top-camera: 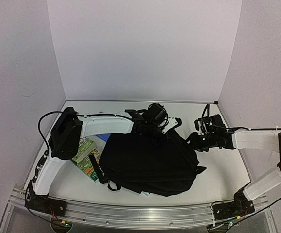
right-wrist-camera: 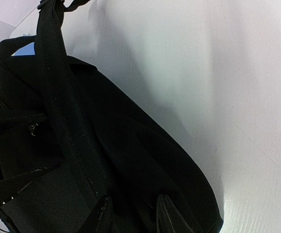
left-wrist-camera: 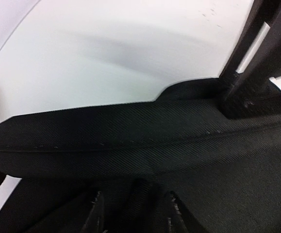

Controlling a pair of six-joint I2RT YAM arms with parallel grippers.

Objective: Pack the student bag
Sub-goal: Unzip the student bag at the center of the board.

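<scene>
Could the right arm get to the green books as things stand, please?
Probably not: the green books lie beyond the student bag from the right gripper, partly tucked under the left arm, so bag and arm both seem to block the way.

Bench lot: printed matter and fittings.
Two green-patterned booklets, one (top-camera: pixel 84 147) just behind the other (top-camera: pixel 89 167), lie flat on the left of the white bench (top-camera: pixel 218 170). A blue flat item (top-camera: pixel 104 137) lies near them, partly hidden. An aluminium rail (top-camera: pixel 140 213) spans the near edge.
</scene>
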